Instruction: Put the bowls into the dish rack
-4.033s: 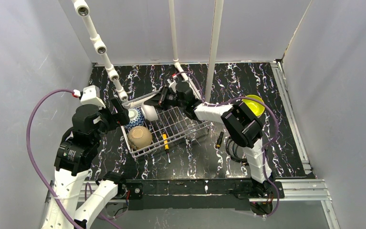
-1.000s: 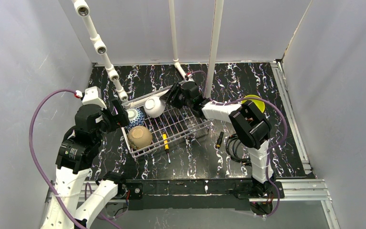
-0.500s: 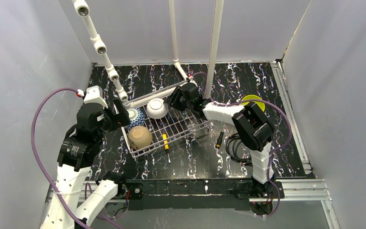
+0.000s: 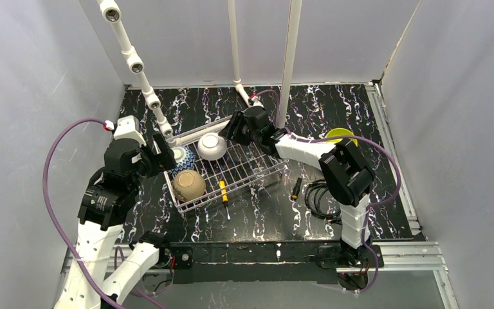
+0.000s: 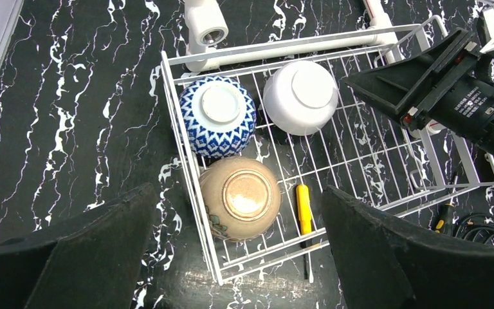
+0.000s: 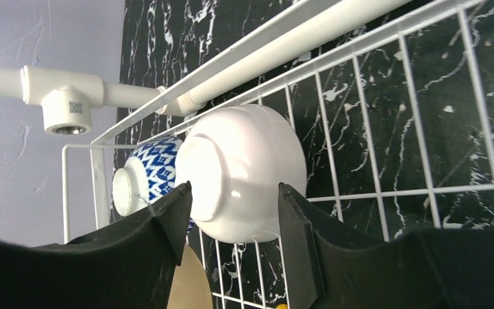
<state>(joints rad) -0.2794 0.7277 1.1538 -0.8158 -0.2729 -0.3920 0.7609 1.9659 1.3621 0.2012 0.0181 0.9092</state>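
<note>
Now | dish rack [image 4: 247,167]: blue-white bowl [image 5: 217,116], white bowl [image 5: 300,96], tan bowl [image 5: 241,198] upturned, packed left, saving room | right claw [image 4: 231,132] spread, clear of white bowl | left claw [image 5: 238,192] wide, overhead | yellow-green bowl [image 4: 339,135] on desk [image 4: 186,106], probably next

Grey walls [image 4: 32,77]; black marbled tabletop [image 4: 334,106]; white pipes [image 4: 135,64].

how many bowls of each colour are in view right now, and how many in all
blue-white bowl: 1
white bowl: 1
tan bowl: 1
yellow-green bowl: 1
total: 4 (3 in the rack, the yellow-green one out on the table)
</note>
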